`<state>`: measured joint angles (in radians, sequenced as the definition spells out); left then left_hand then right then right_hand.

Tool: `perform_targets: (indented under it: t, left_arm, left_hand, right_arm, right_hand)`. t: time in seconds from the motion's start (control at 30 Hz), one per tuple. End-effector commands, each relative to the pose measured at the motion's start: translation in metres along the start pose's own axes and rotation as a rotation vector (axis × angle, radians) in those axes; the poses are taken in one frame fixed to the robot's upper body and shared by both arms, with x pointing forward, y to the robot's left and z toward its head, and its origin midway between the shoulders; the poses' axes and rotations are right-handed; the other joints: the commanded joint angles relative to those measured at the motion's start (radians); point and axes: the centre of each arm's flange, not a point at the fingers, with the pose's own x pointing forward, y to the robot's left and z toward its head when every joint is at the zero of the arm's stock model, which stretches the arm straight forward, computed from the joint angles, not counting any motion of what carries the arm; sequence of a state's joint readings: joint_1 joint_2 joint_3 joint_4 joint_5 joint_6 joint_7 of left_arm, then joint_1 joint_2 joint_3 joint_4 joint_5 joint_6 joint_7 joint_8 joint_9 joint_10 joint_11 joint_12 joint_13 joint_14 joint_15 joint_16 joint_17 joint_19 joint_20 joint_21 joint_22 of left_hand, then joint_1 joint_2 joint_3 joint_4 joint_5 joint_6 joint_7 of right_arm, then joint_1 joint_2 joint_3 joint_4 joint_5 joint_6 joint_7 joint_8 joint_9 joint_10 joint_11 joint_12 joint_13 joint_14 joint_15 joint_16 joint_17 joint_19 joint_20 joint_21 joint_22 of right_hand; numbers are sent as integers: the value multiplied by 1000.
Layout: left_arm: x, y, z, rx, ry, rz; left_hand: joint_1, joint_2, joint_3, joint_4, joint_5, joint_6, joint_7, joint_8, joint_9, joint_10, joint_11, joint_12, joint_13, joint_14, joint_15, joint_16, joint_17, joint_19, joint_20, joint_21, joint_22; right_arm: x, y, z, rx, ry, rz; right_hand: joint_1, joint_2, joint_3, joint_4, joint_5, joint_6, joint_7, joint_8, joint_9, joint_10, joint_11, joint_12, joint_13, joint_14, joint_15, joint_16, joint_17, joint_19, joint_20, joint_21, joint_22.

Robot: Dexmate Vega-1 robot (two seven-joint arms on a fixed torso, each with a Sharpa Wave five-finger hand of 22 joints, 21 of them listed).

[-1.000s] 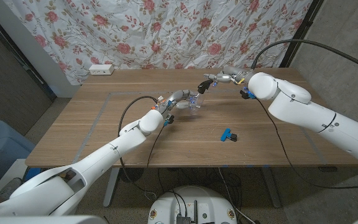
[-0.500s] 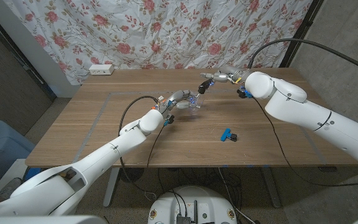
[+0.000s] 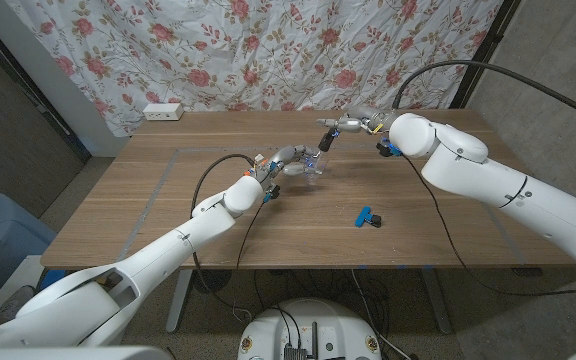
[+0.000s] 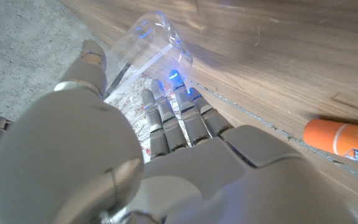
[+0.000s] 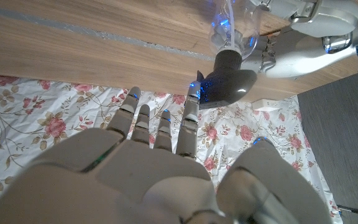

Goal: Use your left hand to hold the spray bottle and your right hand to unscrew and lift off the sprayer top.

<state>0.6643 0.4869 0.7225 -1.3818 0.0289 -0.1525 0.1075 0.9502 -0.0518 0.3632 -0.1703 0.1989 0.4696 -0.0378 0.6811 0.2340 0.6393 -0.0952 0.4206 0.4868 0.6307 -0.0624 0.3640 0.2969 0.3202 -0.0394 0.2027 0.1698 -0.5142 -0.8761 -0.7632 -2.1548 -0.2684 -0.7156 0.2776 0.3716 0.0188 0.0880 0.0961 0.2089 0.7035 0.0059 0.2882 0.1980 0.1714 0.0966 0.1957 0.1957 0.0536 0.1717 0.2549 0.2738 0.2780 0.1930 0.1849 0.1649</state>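
A clear spray bottle (image 3: 311, 166) stands at the table's middle back, and my left hand (image 3: 282, 160) grips its body. In the left wrist view my fingers (image 4: 166, 121) wrap the see-through bottle (image 4: 146, 45). The black sprayer top (image 3: 324, 140) sits on the bottle's neck. My right hand (image 3: 349, 124) touches and turns that top, fingers spread and holding nothing. The right wrist view shows my open right hand (image 5: 160, 162) with a fingertip against the black sprayer top (image 5: 229, 84), above it the bottle (image 5: 232, 28) and the left hand (image 5: 303, 37).
A small blue and black clip (image 3: 368, 217) lies right of the table's centre. An orange tube (image 4: 344, 138) lies near my left hand. A white power strip (image 3: 163, 111) sits at the back left edge, in front of a floral curtain (image 3: 268, 50).
My right arm has shifted a little to the left, turning the sprayer top. The left hand and bottle have stayed put.
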Motion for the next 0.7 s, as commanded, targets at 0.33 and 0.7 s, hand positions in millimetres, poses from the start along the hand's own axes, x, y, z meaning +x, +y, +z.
perform_targets:
  t: [0.33, 0.7]
  left_arm:
    - [-7, -5, 0, -6, -1, 8]
    - [-8, -4, 0, -9, -1, 12]
  left_hand:
    - [58, 120, 11, 2, 7, 14, -12, 168, 1, 72, -57, 4, 39, 12, -135, -1, 7, 7, -76, -4, 4]
    - [51, 120, 11, 5, 7, 16, -11, 172, -1, 72, -58, 1, 40, 13, -134, -6, 5, 8, -77, -4, 4]
  right_arm:
    - [2, 5, 10, -30, 3, 39]
    - [2, 5, 10, -29, 12, 47]
  right_hand:
    - [90, 11, 37, -64, 0, -36, -3, -20, 5, -22, -2, -1, 1, -4, 15, -10, -4, -1, -6, 1, 3]
    - [204, 23, 88, -155, -9, -49, -20, -30, 9, -32, -11, 2, 2, -5, -1, -16, -10, -5, -20, 1, 3]
